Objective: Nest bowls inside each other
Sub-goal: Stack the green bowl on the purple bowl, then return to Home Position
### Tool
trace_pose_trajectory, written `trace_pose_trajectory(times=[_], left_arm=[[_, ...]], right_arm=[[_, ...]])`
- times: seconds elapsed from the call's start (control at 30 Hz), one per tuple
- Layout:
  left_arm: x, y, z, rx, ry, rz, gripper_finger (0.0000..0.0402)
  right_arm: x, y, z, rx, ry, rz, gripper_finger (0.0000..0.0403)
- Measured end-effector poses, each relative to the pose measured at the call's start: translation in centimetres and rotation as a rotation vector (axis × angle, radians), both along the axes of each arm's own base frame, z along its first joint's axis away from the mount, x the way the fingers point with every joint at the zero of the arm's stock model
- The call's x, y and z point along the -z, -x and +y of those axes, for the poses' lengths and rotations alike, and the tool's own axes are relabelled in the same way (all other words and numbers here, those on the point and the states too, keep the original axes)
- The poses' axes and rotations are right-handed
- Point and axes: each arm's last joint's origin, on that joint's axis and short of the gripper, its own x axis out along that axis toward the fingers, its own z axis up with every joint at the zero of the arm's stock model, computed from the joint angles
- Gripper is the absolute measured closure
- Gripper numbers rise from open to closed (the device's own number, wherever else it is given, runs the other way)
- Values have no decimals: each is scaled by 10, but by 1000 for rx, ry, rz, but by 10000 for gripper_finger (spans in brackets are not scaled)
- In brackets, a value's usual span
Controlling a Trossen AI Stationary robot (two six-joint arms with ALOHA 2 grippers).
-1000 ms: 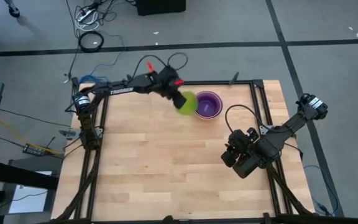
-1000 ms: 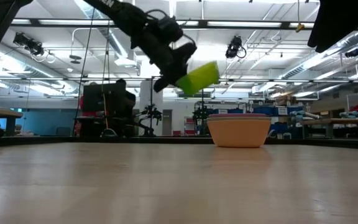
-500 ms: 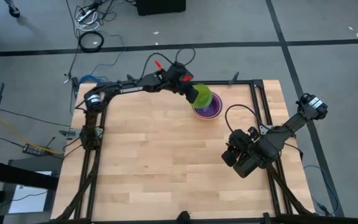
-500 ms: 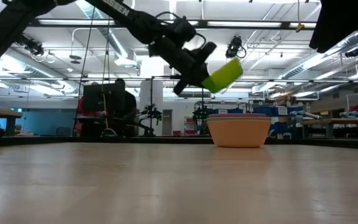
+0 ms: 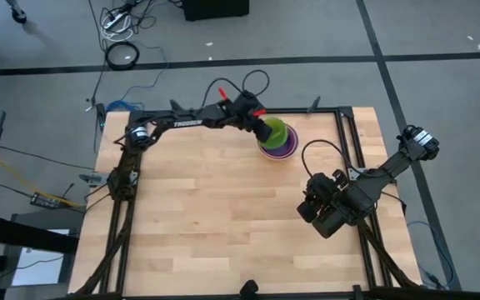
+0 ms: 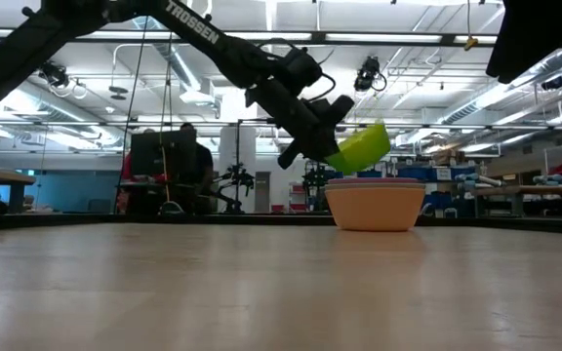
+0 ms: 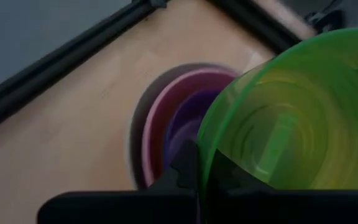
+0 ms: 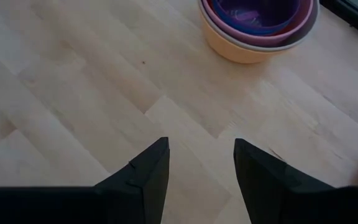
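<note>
My left gripper is shut on a lime green bowl and holds it tilted just above a stack of bowls near the table's far edge. The stack has an orange bowl outside, a pink one within it and a purple one innermost; it rests on its base. In the low view the green bowl hangs a little over the stack's rim. My right gripper stands open over bare wood at the table's right, with nothing between its fingers. My left gripper pinches the green bowl's rim, one finger outside the wall and the other inside, showing through the plastic. The fingers come slanting down from the table's left. The bowl is lifted clear and tilted over the stack.
A black frame rail runs round the table, close behind and to the right of the stack. Bare wood fills the middle and near side. Beyond the table the low view shows a workshop with a person at a desk.
My left gripper has carried the green bowl toward the table's right edge and downward, from beside the stack's left to just over it. The bowl has stayed tilted in the hold.
</note>
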Motion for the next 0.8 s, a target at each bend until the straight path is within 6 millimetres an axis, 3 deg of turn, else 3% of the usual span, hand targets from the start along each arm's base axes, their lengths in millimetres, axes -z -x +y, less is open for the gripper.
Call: trace_pose_trajectory(times=[0.8], left_arm=[[2,-2,-3,0,19,1,298]], right_arm=[[0,-1,0,-1,5,-6,237]])
